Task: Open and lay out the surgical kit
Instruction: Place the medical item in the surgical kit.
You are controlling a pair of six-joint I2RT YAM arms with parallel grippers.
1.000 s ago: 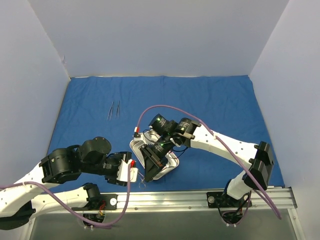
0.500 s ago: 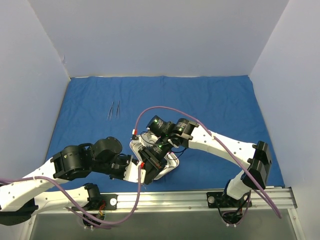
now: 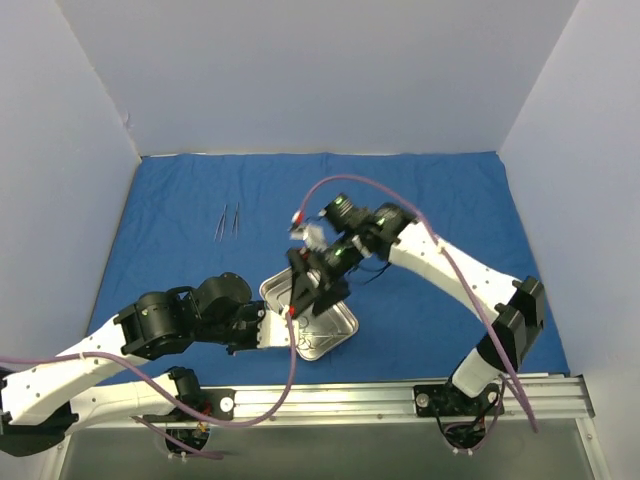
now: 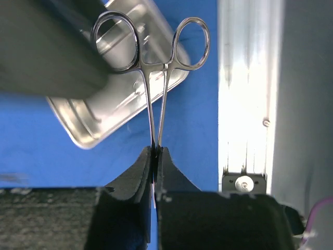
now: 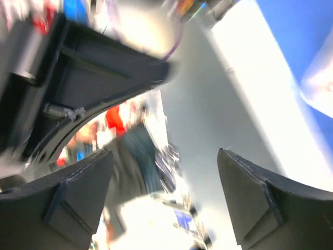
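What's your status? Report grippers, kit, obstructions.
Left gripper shut on thin metal scissor-like instrument beside shiny rectangular steel tray. Right gripper open, empty, over tray. No obstruction seen.

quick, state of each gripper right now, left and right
Left gripper: closed on a scissor-like instrument, held by its tip end.
Right gripper: open, nothing seen between its fingers.

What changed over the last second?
The left claw moved right beside the tray, still holding a scissor-like instrument. The right claw opened and pulled up toward the far side. The tray, blue cloth and two instruments at far left stayed put.
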